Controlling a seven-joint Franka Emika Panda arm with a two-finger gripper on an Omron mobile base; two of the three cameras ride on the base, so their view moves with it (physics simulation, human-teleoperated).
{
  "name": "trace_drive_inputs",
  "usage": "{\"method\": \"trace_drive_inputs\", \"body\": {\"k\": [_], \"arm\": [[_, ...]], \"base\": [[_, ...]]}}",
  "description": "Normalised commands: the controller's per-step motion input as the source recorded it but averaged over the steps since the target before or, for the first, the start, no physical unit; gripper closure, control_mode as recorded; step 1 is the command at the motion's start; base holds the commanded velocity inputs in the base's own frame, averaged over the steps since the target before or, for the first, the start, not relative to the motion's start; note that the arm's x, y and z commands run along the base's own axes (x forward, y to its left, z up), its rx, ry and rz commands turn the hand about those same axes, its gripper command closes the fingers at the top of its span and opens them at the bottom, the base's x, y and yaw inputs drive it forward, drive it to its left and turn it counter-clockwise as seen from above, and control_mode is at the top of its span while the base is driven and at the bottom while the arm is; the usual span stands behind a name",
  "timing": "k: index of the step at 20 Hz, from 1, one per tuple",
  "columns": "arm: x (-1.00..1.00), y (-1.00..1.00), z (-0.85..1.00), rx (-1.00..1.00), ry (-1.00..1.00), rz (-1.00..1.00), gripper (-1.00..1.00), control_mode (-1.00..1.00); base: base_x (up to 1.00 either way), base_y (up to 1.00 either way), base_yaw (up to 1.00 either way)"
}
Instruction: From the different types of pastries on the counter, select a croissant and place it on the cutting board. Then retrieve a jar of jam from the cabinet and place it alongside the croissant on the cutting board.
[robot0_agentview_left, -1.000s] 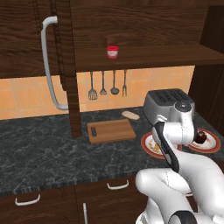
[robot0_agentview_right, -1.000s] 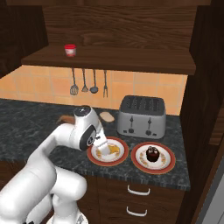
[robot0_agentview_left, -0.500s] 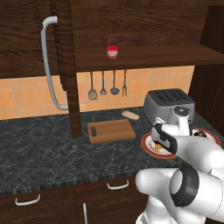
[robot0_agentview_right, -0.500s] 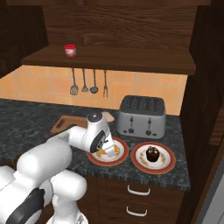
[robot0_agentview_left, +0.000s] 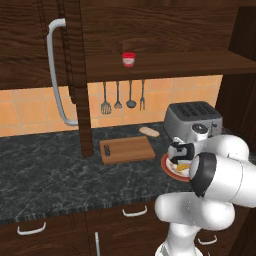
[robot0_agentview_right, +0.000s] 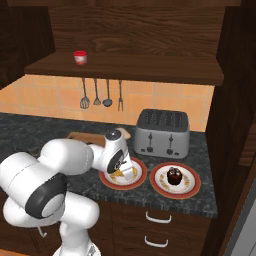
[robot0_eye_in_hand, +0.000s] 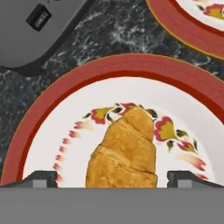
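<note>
Lining up on the croissant (robot0_eye_in_hand: 124, 151) for a grasp

I am hovering my gripper (robot0_eye_in_hand: 112, 177) over the red-rimmed plate (robot0_eye_in_hand: 52, 103) on the counter (robot0_eye_in_hand: 127, 33), fingers spread wide with one tip on each side of the croissant and neither touching it. It is looking light, flaky and easy to crush, so I am judging a gentle pinch across its thick middle best. The cutting board (robot0_agentview_left: 127, 149) is lying bare beside the plate.

Silver toaster (robot0_agentview_right: 161, 133) beside two red-rimmed plates (robot0_agentview_right: 190, 185); four utensils (robot0_agentview_left: 123, 95) hanging on orange tiled wall (robot0_agentview_left: 30, 107) left of toaster.
</note>
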Motion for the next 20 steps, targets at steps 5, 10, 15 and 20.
{"method": "trace_drive_inputs", "body": {"k": [5,10,15,20], "arm": [[0.19,-0.1,-0.4,0.0,0.03,0.0,-1.0,-1.0],[0.19,-0.06,-0.39,0.0,0.03,0.0,-1.0,-1.0],[0.19,0.0,-0.39,0.0,0.05,0.0,1.0,-1.0],[0.01,0.0,-0.5,0.0,0.0,0.0,1.0,-1.0]], "base": [[0.0,0.0,0.0],[0.0,0.0,0.0],[0.0,0.0,0.0],[0.0,0.0,0.0]]}}
